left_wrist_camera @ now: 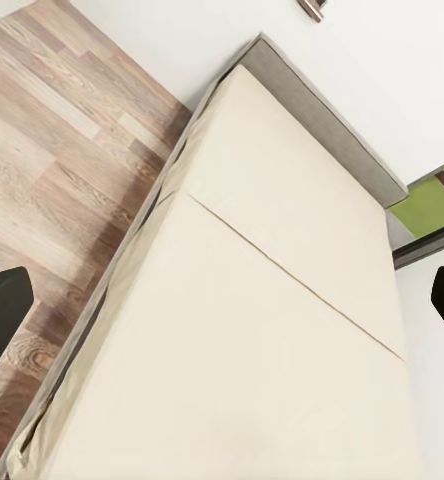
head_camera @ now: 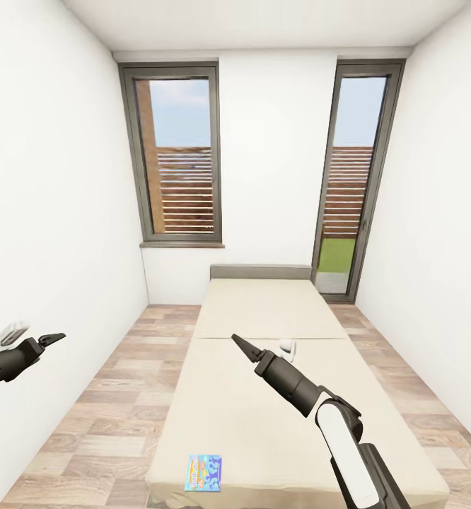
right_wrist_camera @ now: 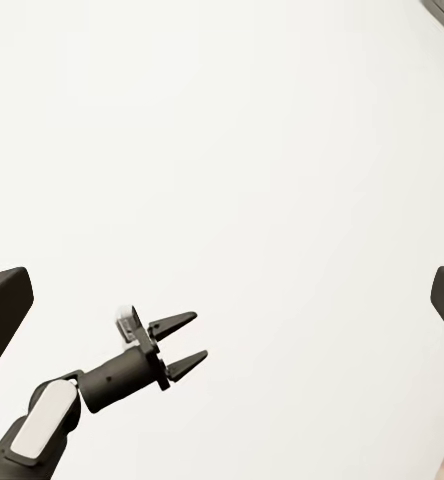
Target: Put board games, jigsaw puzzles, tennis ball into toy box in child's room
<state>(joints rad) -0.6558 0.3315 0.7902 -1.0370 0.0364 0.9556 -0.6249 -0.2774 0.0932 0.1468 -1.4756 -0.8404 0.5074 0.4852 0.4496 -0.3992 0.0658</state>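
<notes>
**A:** Where does the robot stand?

**B:** At the foot of the large beige bed (head_camera: 264, 396) with the low grey headboard (head_camera: 261, 272), looking down the length of the white-walled child's room towards two tall windows with brown slats (head_camera: 185, 189). Wood-plank floor (head_camera: 115, 396) runs along both sides.

**A:** Any toys in reach?

**B:** One small flat board game box with a blue cover and orange-yellow art (head_camera: 204, 472) lies flat near the foot edge of the mattress, closest to the robot. The small pale shape further up by the seam across the mattress is part of the right gripper, not the second game.

**A:** And the arms?

**B:** Both are raised and apart, holding nothing, which I judge to be a travelling posture that keeps them off the bed. The left gripper (head_camera: 51, 338) hangs over the floor beside the left wall; the right wrist view shows its fingers (right_wrist_camera: 172, 323) spread a moderate way, empty. The right gripper (head_camera: 240, 344) points up the bed, above the mattress; in its own wrist view the fingers sit wide at the frame's edges, so I read it as spread open.

**A:** Next step?

**B:** Likely lowering an arm to the blue box, then carrying it to the toy box.
</notes>
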